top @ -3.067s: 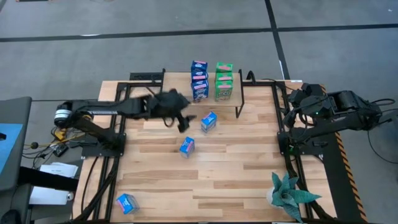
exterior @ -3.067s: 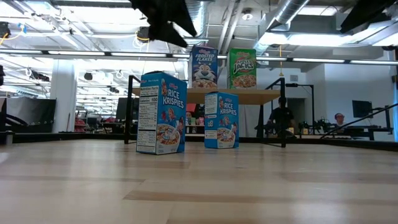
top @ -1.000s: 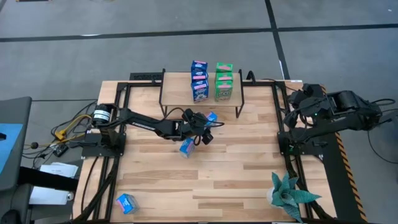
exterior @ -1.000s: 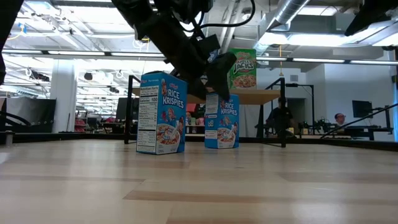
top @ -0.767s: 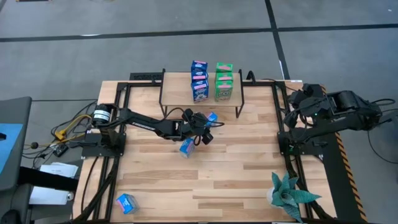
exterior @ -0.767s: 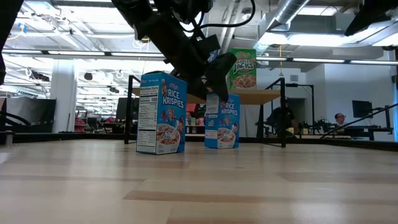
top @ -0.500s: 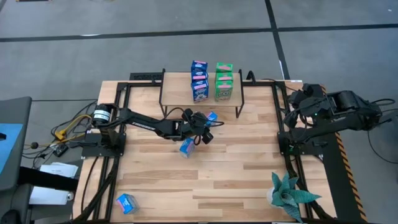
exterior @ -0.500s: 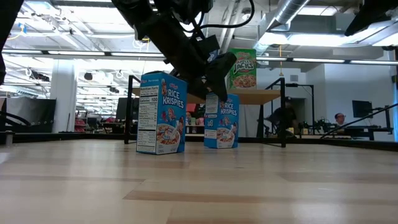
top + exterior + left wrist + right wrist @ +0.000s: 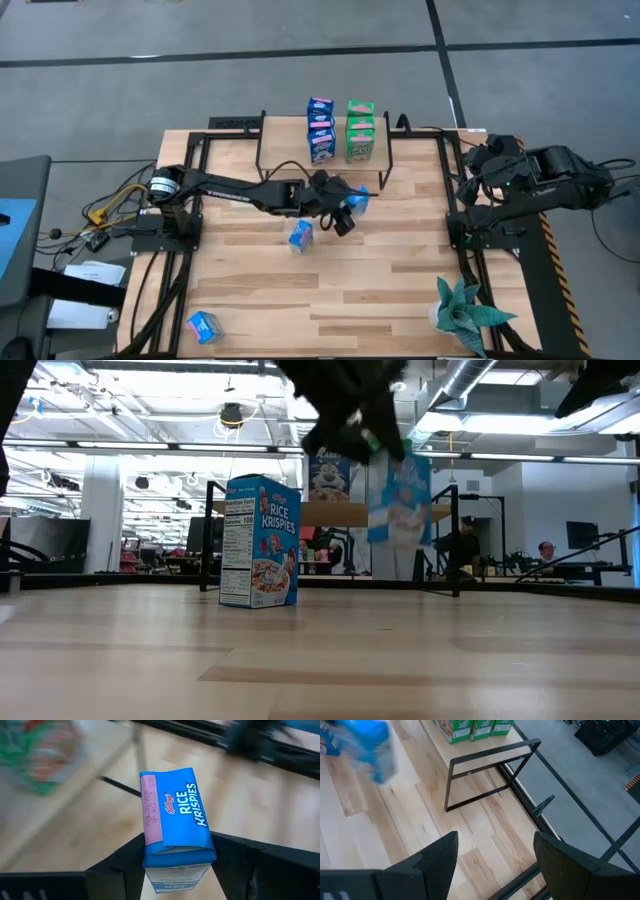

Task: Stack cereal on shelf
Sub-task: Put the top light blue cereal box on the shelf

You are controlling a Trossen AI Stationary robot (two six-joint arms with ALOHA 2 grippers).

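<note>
My left gripper [image 9: 347, 208] [image 9: 177, 870] is out over the middle of the table, in front of the shelf [image 9: 275, 140], shut on a blue Rice Krispies cereal box [image 9: 175, 815] [image 9: 398, 500]. The shelf board carries stacked blue boxes [image 9: 320, 130] and green boxes [image 9: 360, 130]. Another Rice Krispies box [image 9: 300, 235] [image 9: 258, 542] stands upright on its base on the table. A third blue box [image 9: 203, 325] lies near the table's near left corner. My right gripper [image 9: 492, 870] is open and waits past the table's right edge. My left gripper pinches the Rice Krispies box between its two fingers [image 9: 125, 865], one on each broad face at the end nearest the wrist [image 9: 150, 855]. The fingers come down at a slant from above. The box is lifted clear of the table and hangs below the gripper [image 9: 350, 410], slightly tilted.
The shelf's black legs [image 9: 485, 775] stand near the table's far edge. A teal spiky plant [image 9: 465, 315] sits at the near right corner. Bare wood lies between the standing box and the right arm [image 9: 520, 180]. People show in the room behind [image 9: 545, 550].
My left gripper, which stood around the top of the box on the table, has risen and moved toward the table's right edge. The box has come up with it, lifted clear of the table. The other boxes have stayed in place.
</note>
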